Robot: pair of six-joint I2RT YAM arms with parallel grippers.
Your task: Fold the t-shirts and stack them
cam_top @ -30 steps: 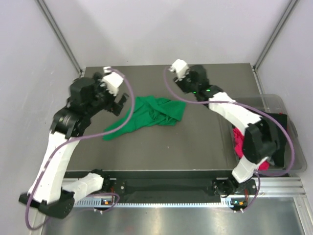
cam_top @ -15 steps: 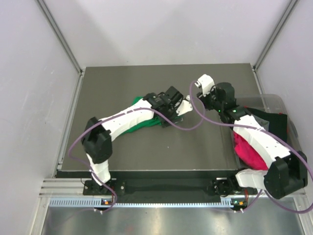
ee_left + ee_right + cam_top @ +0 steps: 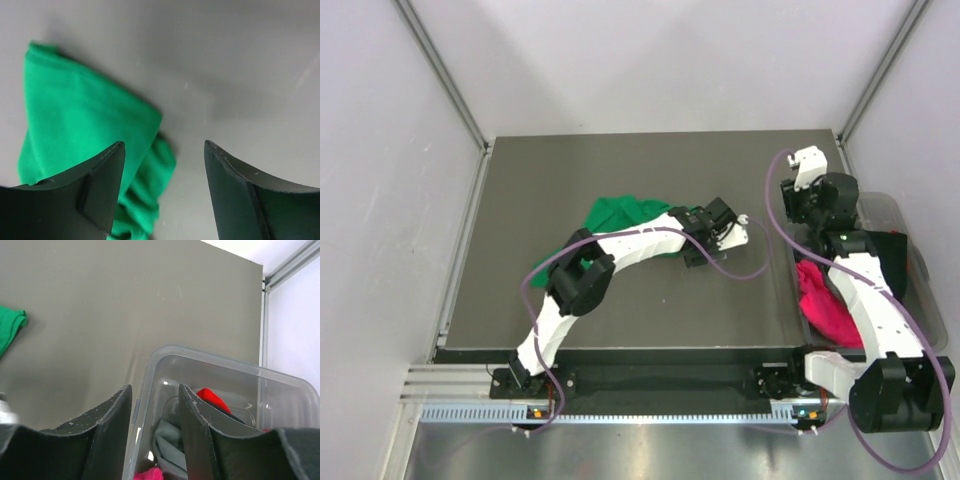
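Dark table (image 3: pixel 520 300) holds bunched green t-shirt (image 3: pixel 620 213), long axis left-right; both jaws gape empty.

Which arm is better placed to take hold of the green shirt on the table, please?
Left. The left gripper hangs open over the green shirt, at its corner. The right gripper is away from it, open above the rim of the bin.

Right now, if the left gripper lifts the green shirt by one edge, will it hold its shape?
Probably not: the green shirt lies crumpled in soft folds, so it should droop and unfold. It looks like light, thin cloth. Pushed, it would likely bunch rather than slide.
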